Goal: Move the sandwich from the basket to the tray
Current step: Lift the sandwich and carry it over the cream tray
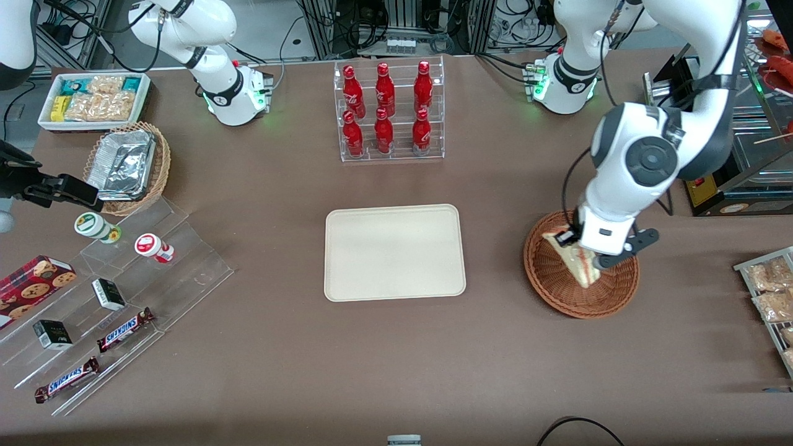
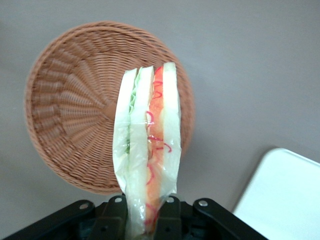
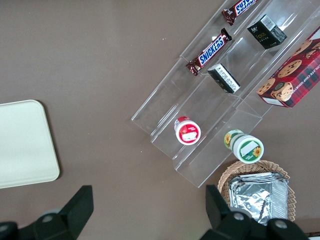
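My left gripper [image 1: 579,248] is shut on the sandwich [image 1: 575,261], a plastic-wrapped wedge of white bread with red and pale filling. It holds the sandwich lifted above the round reddish-brown wicker basket [image 1: 551,279]. In the left wrist view the sandwich [image 2: 150,145] hangs from the shut gripper [image 2: 146,215] over the basket [image 2: 75,110], which has nothing else in it. The cream tray [image 1: 394,252] lies flat at the table's middle, toward the parked arm from the basket; its corner shows in the left wrist view [image 2: 285,200].
A clear rack of red bottles [image 1: 388,111] stands farther from the front camera than the tray. A tan basket with foil [image 1: 127,164], a snack bin [image 1: 93,99] and clear steps with snacks [image 1: 111,297] lie toward the parked arm's end. Snack packets [image 1: 771,291] lie by the working arm's end.
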Controlling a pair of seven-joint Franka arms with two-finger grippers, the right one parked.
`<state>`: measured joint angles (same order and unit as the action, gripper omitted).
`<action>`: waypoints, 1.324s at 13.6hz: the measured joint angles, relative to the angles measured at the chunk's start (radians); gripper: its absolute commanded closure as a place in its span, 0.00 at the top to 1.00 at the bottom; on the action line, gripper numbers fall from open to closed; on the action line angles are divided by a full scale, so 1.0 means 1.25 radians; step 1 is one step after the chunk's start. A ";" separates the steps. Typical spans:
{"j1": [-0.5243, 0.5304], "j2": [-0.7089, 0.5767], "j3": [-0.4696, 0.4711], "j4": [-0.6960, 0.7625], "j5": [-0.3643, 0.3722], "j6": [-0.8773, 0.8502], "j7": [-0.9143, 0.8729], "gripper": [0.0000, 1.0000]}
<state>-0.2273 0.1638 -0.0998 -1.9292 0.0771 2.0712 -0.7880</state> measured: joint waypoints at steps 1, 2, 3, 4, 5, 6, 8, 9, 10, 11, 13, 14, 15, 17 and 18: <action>-0.027 0.006 -0.001 0.012 0.000 0.000 -0.008 0.02; -0.054 0.016 -0.001 0.026 0.000 0.000 -0.014 0.02; -0.082 0.031 -0.002 0.044 0.000 0.000 -0.017 0.02; -0.108 0.048 -0.003 0.060 0.000 0.000 -0.018 0.02; -0.135 0.067 -0.003 0.076 0.000 0.000 -0.020 0.02; -0.162 0.089 -0.003 0.095 0.000 0.000 -0.022 0.02; -0.217 0.144 -0.004 0.143 -0.001 0.001 -0.028 0.02; -0.242 0.172 -0.004 0.168 -0.002 0.002 -0.029 0.02; -0.267 0.201 -0.004 0.195 -0.005 0.002 -0.031 0.02; -0.293 0.232 -0.004 0.223 -0.008 0.002 -0.032 0.02; -0.336 0.295 -0.003 0.276 -0.009 0.003 -0.035 0.02; -0.356 0.329 -0.003 0.306 -0.009 0.004 -0.035 0.02; -0.373 0.361 -0.003 0.332 -0.009 0.006 -0.035 0.02; -0.397 0.409 -0.003 0.367 -0.009 0.030 -0.036 0.02; -0.406 0.425 -0.003 0.375 -0.009 0.047 -0.037 0.02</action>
<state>-0.7349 0.6951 -0.1038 -1.4611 0.0653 2.1302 -0.8346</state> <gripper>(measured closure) 0.846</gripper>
